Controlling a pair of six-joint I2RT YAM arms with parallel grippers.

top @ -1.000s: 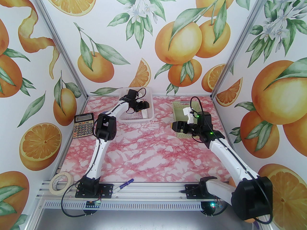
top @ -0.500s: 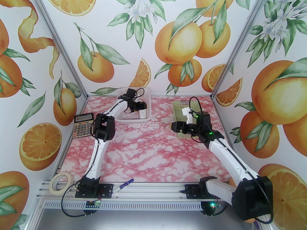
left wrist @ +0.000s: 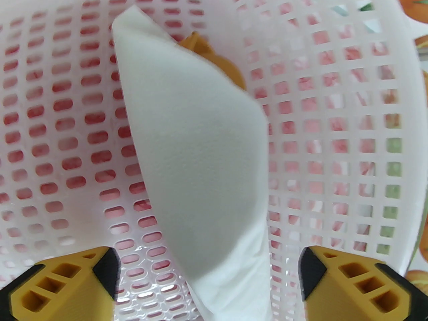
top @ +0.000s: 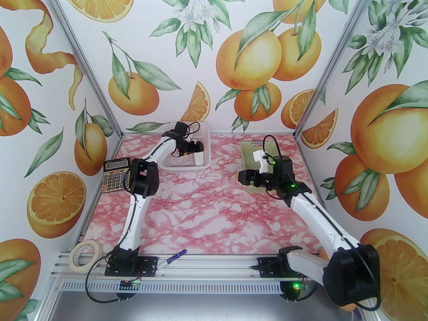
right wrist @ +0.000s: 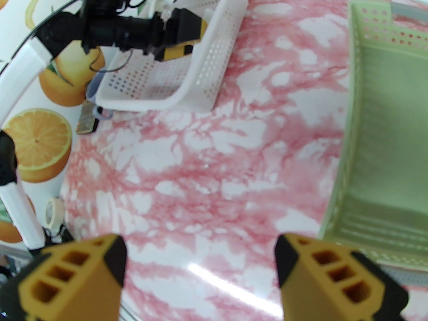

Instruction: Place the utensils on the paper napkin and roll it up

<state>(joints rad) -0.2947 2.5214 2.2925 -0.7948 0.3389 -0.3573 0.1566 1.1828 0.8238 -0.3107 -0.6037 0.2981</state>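
The paper napkin [left wrist: 200, 145] is rolled into a white bundle and lies inside the white perforated basket [left wrist: 334, 112]. An orange-brown utensil [left wrist: 214, 59] pokes out of its far end; the rest of the utensils are hidden in the roll. My left gripper [left wrist: 209, 269] is open, its fingers standing apart on either side of the roll's near end without touching it. From above, the left gripper [top: 197, 147] hangs in the basket [top: 187, 170] over the napkin [top: 200, 159]. My right gripper [top: 241, 176] is open and holds nothing, hovering over the pink marbled table by the green basket [top: 249, 152].
A calculator [top: 115, 176] lies at the table's left edge. A tape roll [top: 83, 251] and a blue pen [top: 174, 257] rest on the front rail. The green basket [right wrist: 384, 145] sits to the right of my right gripper [right wrist: 200, 256].
My left gripper's jaws have spread wider, off the rolled napkin. The left arm and the white basket have shifted slightly left. The right arm has barely moved.
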